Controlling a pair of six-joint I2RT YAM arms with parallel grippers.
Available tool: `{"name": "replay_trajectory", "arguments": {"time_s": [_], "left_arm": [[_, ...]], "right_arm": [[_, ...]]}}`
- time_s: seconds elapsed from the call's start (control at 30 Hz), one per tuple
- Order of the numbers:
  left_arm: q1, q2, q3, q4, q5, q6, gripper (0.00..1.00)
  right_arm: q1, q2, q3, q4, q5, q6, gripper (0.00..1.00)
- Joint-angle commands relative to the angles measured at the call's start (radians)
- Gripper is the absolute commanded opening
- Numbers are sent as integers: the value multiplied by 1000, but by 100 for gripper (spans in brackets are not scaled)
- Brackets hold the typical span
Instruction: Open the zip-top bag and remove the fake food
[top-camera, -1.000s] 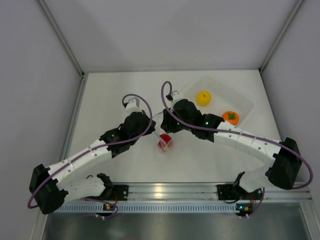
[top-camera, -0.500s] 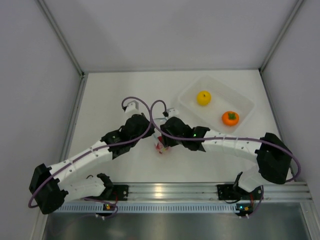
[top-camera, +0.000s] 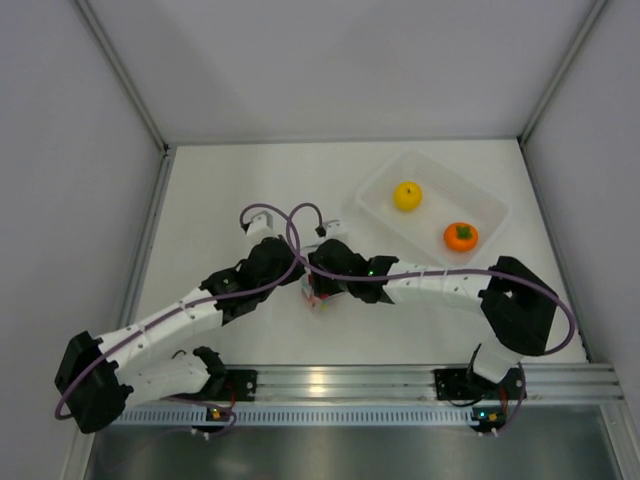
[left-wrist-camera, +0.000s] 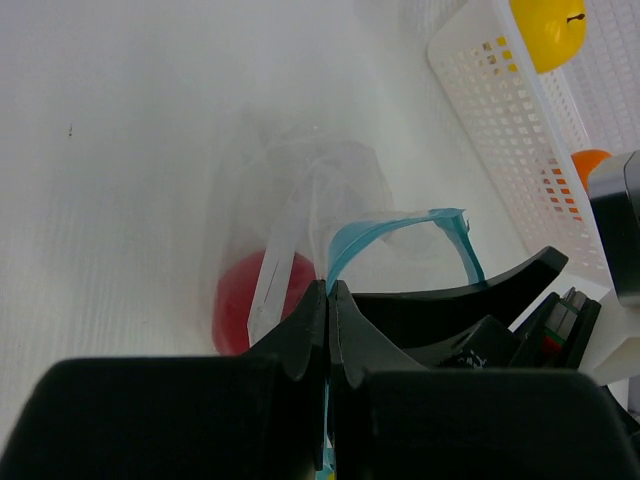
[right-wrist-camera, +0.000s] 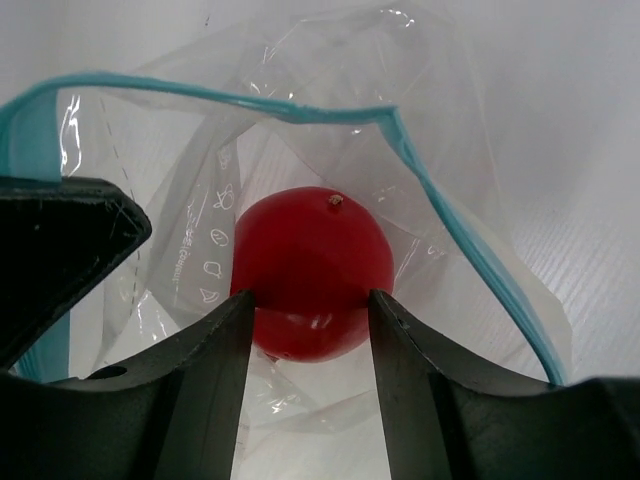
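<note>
The zip-top bag (top-camera: 318, 296) lies between both arms, its mouth open. My left gripper (left-wrist-camera: 329, 290) is shut on the bag's blue zip strip (left-wrist-camera: 400, 225) and holds one lip up. My right gripper (right-wrist-camera: 310, 298) is inside the bag (right-wrist-camera: 330, 60), its fingers open on both sides of the red fruit (right-wrist-camera: 312, 270). The red fruit also shows through the plastic in the left wrist view (left-wrist-camera: 240, 305). The yellow fruit (top-camera: 407, 196) and the orange fruit (top-camera: 460, 236) lie in the clear tray (top-camera: 385, 172).
The tray stands at the back right; its perforated wall (left-wrist-camera: 500, 120) is close beyond the bag in the left wrist view. Grey walls enclose the white table on three sides. The two arms meet closely over the bag.
My right arm has come down from just above the bag, and its fingers now sit round the red fruit. The left gripper shifted slightly, still holding the strip.
</note>
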Motion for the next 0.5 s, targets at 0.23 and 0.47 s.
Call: {"name": "replay_trajectory", "arguments": {"time_s": [0.23, 0.47], "left_arm": [[4, -38, -50, 38, 8, -23, 0], [4, -55, -73, 37, 4, -22, 0]], "right_arm": [[16, 118, 98, 1, 44, -14, 58], [17, 189, 120, -12, 14, -19, 67]]}}
